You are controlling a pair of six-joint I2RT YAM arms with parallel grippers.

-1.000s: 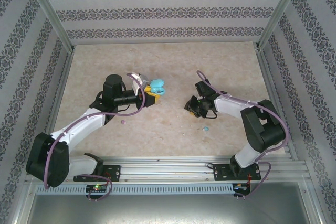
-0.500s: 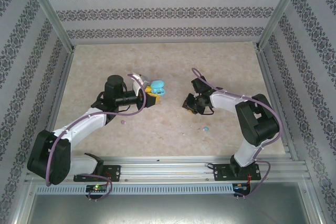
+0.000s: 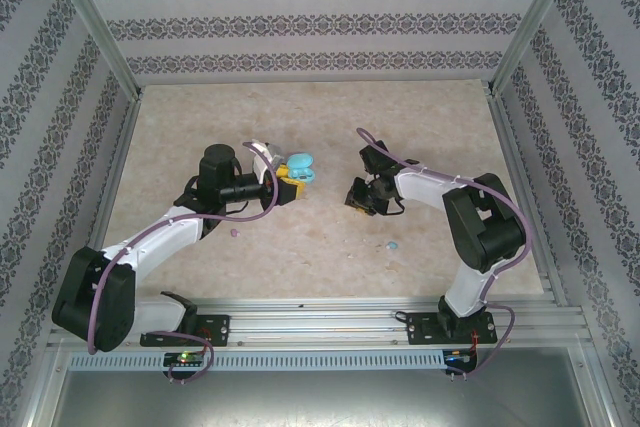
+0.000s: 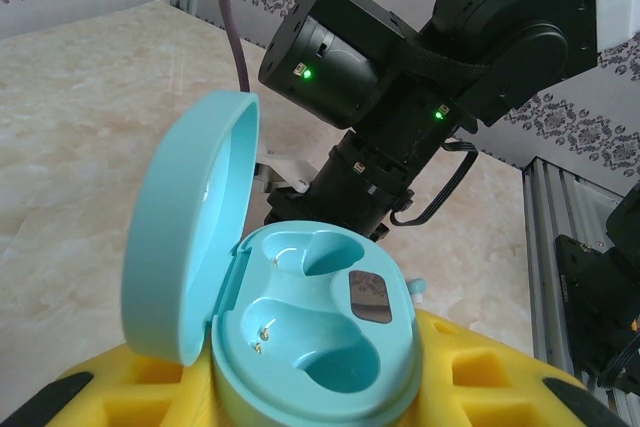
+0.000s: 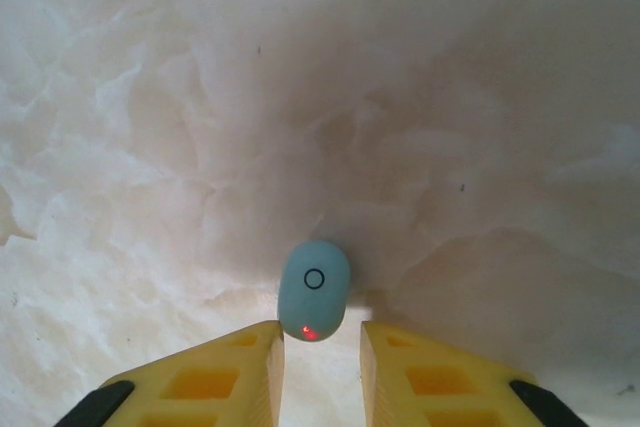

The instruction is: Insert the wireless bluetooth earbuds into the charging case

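On the blue earbud (image 5: 313,290), a circle shows.

**Bright, even light**

From above you get diffuse light and faint shadows on the counter (image 3: 320,117). At the right wrist it is washed out and blurred behind a crisp earbud (image 5: 314,292); at the left, the charging case (image 4: 320,347) is sharp.

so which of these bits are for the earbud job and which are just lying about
for the job: open blue case in left hand; blue earbud on table at right hand's open fingers; second blue earbud on table
lying about for now: pale lilac bud, also on the table
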